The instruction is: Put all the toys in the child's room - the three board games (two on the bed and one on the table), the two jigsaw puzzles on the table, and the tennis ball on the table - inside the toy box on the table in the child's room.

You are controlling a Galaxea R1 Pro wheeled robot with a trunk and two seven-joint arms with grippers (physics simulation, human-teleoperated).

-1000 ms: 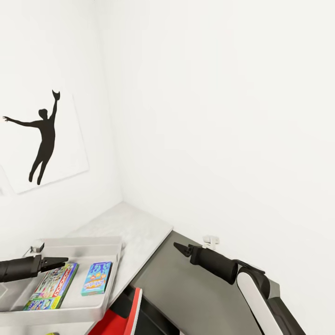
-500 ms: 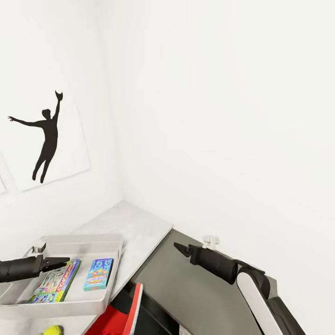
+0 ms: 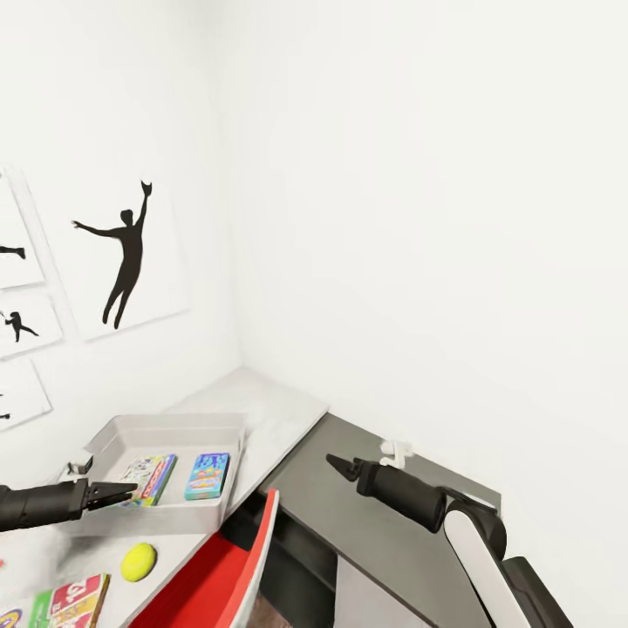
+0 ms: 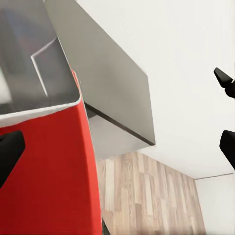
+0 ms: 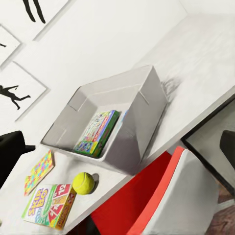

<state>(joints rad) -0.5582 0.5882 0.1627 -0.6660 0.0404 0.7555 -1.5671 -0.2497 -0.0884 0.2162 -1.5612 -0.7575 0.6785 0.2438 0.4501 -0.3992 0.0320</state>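
The light-grey toy box [image 3: 234, 436] stands on the pale table [image 3: 270, 406]. Two board games lie flat inside it, a green-bordered one [image 3: 148, 478] and a blue one [image 3: 208, 475]. The tennis ball [image 3: 138, 562] rests on the table just in front of the box. A third board game [image 3: 77, 600], edged green and red, lies nearer to me. The right wrist view has the box [image 5: 132, 122], the ball [image 5: 83, 182], that game [image 5: 49, 205] and a jigsaw puzzle [image 5: 39, 171]. My left gripper [image 3: 122, 494] hovers open and empty at the box's near rim. My right gripper [image 3: 340, 467] is open over the dark cabinet.
A red chair [image 3: 218, 571] is tucked at the table's edge, between the two arms. The lower dark-grey cabinet [image 3: 384, 532] runs along the white wall, with a small white fitting [image 3: 397, 452] on it. Athlete silhouette pictures [image 3: 126, 253] hang above the table. Wood floor [image 4: 147, 196] lies below.
The whole picture has shifted, so the camera has moved. The tennis ball has come fully into view, and the third board game partly. Both arms hold the same pose in the picture.
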